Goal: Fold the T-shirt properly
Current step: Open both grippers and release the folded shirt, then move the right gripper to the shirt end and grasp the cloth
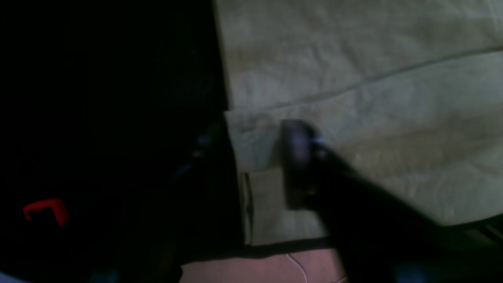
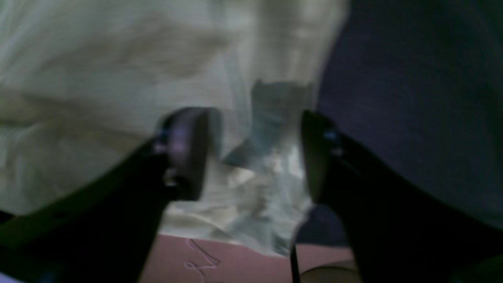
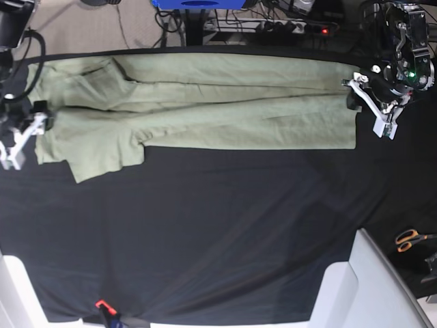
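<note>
A pale sage-green cotton T-shirt (image 3: 205,113) lies flat along the far side of the black tablecloth (image 3: 218,232). It is folded lengthwise, one sleeve sticking out at one end.

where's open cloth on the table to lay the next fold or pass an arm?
Free: the wide black tablecloth from the T-shirt down to the near edge, bordered by white panels at the lower corners. Crowded: the far strip, filled by the shirt, with the left gripper and right gripper at its ends. Scissors lie far right.
</note>
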